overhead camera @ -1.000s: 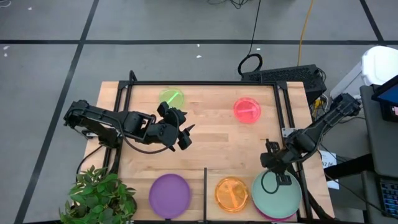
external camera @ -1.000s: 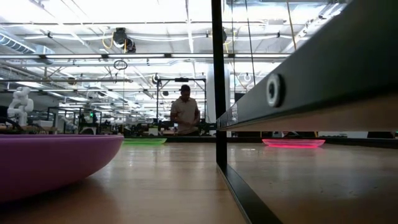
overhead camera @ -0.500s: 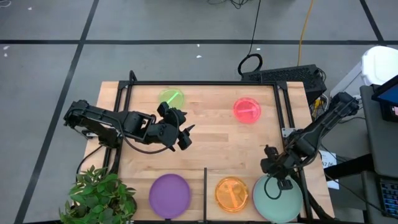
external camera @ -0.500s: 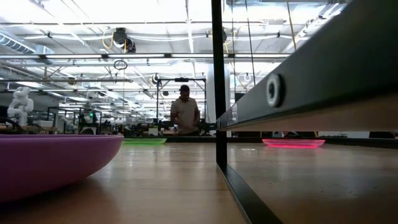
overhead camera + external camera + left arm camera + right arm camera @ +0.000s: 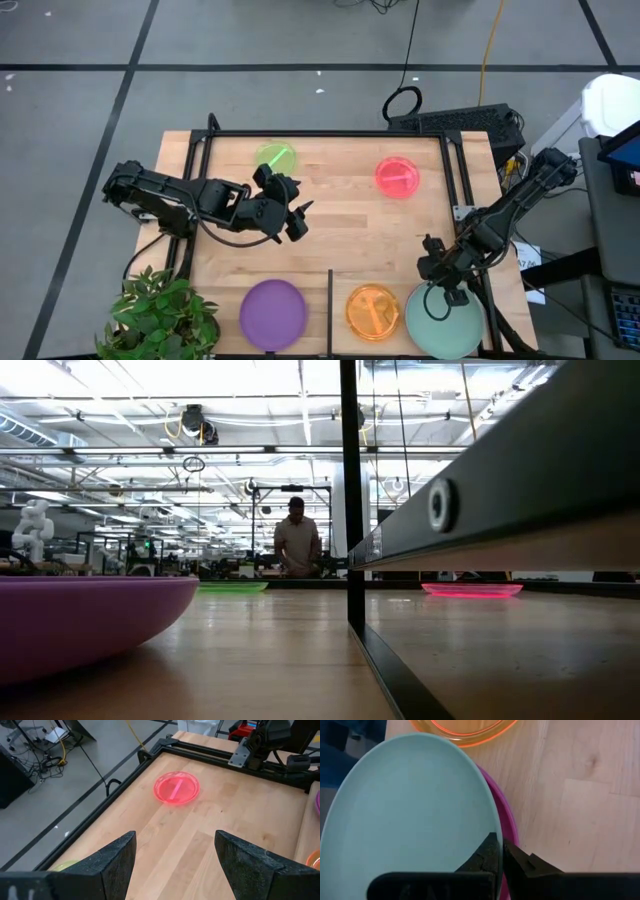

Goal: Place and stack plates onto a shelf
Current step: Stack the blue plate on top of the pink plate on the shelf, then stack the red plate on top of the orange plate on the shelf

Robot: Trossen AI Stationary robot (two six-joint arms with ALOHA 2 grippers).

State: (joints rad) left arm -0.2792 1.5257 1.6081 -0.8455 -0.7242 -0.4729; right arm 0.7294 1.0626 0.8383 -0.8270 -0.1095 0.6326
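Observation:
A pale teal plate [image 5: 443, 322] lies over a magenta plate [image 5: 506, 817] at the near right of the shelf [image 5: 395, 275], with my right gripper [image 5: 441, 288] shut on its far rim. An orange plate [image 5: 372, 311] lies beside it, right of the black divider bar [image 5: 330, 305]. Left of the bar a purple plate [image 5: 272, 312] sits on the tabletop. A green plate [image 5: 277, 158] and a red-pink plate [image 5: 397, 177] lie near the far edge. My left gripper [image 5: 297, 216] hangs open above the table's left middle, holding nothing. My right gripper pinches the teal plate's rim [image 5: 487, 827] between its two fingers, on the plate's far side. The fingers [image 5: 487, 851] come slanting down from above and from the far side. The plate sits over the magenta plate; whether it rests on it, I cannot tell.
A potted plant [image 5: 160, 318] stands at the table's near left corner. Black frame rails [image 5: 460, 170] run along the table's sides. A person [image 5: 297, 540] stands in the room far beyond the table. Bare wood lies between the far plates and the shelf.
My right gripper has gone a little toward the near edge and down with the teal plate. The plate has slid over the magenta plate, whose near rim showed before in the high view and is now covered.

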